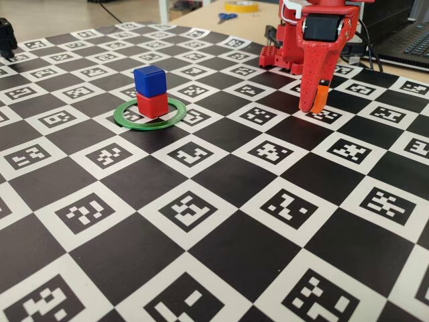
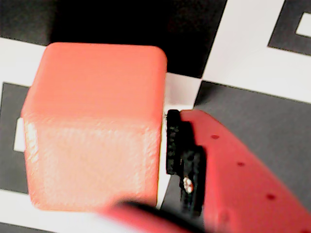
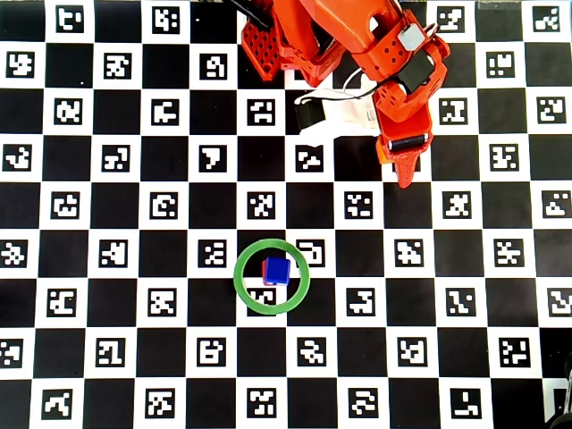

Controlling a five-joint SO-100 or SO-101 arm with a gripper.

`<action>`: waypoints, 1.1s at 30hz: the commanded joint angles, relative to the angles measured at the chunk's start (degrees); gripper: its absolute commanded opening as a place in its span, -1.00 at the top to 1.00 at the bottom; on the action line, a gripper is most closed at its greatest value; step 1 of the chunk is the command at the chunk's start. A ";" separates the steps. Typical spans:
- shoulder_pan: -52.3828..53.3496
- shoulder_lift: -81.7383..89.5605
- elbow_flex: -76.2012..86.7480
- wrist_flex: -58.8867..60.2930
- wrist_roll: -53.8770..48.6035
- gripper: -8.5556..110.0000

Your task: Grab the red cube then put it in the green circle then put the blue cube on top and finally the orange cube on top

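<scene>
Robotics lab or maker's workbench

A checkerboard mat (image 1: 201, 221) printed with fiducial markers covers the table, the kind used for camera calibration. Behind it, on a wooden desk, lie scissors (image 1: 226, 17), a roll of yellow tape (image 1: 241, 6) and a laptop (image 1: 409, 43).

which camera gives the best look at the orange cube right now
The wrist view: the orange cube fills the frame, beside a gripper finger. In the fixed view only a sliver shows behind the gripper; overhead, just a small orange patch.
</scene>
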 commanded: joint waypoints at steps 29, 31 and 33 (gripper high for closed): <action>3.87 2.02 -3.96 0.44 -2.99 0.67; 3.87 2.90 -6.06 2.81 -3.08 0.68; 4.04 3.52 -8.44 5.54 -3.16 0.68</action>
